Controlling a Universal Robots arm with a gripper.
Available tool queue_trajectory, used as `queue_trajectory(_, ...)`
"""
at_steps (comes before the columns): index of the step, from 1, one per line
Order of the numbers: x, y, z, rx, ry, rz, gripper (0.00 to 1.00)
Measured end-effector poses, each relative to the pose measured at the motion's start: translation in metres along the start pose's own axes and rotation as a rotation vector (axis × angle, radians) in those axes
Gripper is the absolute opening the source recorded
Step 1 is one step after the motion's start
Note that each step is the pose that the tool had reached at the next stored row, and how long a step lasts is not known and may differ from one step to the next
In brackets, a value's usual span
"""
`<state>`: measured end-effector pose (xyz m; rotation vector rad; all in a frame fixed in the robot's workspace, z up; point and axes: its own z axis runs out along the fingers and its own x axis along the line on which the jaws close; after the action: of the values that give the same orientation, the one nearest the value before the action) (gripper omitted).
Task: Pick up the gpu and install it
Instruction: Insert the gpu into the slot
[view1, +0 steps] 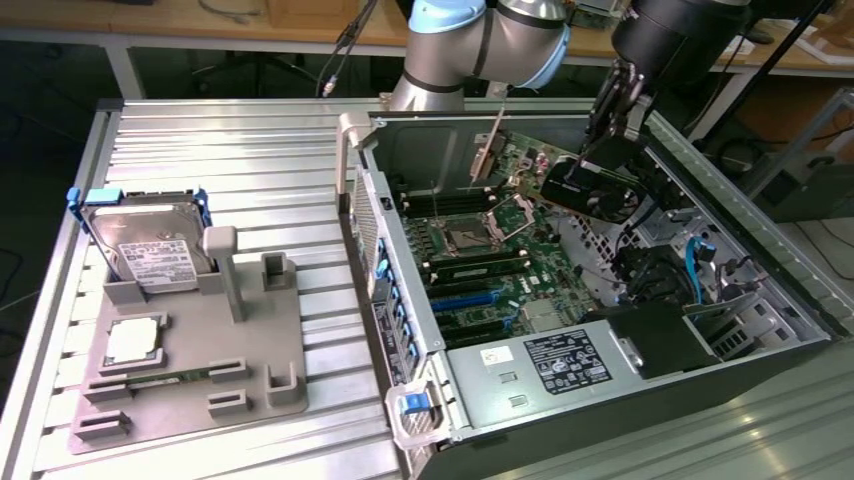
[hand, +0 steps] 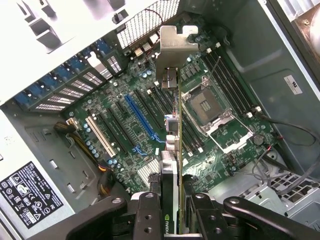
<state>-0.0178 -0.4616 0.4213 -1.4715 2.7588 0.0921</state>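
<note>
- Thin dark card with a silver bracket strip, the gpu (view1: 594, 193): clamped edge-up between black gripper (hand: 173, 205) fingers.
- Hanging over the green motherboard's (view1: 461, 250) processor-socket end, clear of the slots.
- Inside an open grey computer case (view1: 427, 150) on a ribbed metal table (view1: 227, 150).
- Beside the case, silver white-labelled hard drive (view1: 147, 245) upright at a grey holder's (view1: 187, 345) far corner.

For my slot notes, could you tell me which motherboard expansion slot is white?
The long white plastic slot beside the yellow cables; the other slots are black, except one long blue slot.
</note>
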Motion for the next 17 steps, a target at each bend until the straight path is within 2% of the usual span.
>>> queue_trajectory(17, 0.0, 0.0, 0.0, -0.0007, 0.0008, -0.018, 0.27)
